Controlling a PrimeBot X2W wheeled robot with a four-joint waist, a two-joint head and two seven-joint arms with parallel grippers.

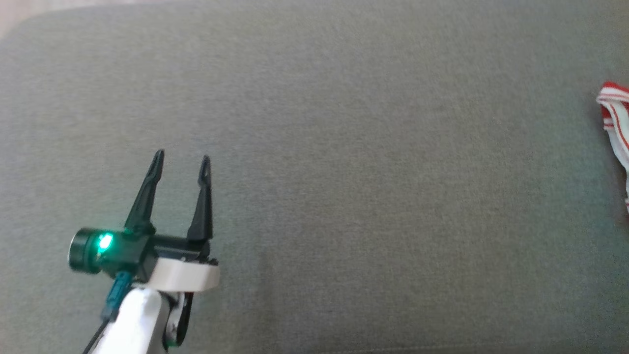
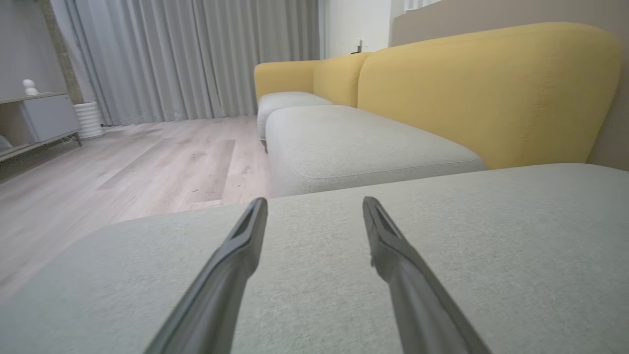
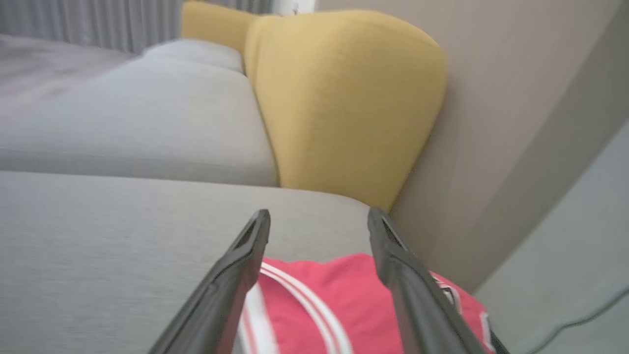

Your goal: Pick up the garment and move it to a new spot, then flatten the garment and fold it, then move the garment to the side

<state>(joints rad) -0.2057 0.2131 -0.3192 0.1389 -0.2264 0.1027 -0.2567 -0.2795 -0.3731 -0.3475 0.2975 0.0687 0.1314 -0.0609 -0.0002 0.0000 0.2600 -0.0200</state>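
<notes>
Head view: my left gripper (image 1: 182,155) hovers at 8 o'clock over the grey sofa seat (image 1: 344,147), jaws spread, holding nothing. The red-and-white striped garment (image 1: 616,118) lies at 3 o'clock.

Left wrist view: jaws spread above the seat.

Right wrist view: my right gripper (image 3: 319,211), jaws spread, hangs over the garment. I'd lift straight away to avoid snagging it.

Garment (image 1: 615,120) on right of cushion (image 1: 344,147)

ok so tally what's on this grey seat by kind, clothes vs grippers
garment: 1
grippers: 2, the left gripper and the right gripper
total: 3
</notes>
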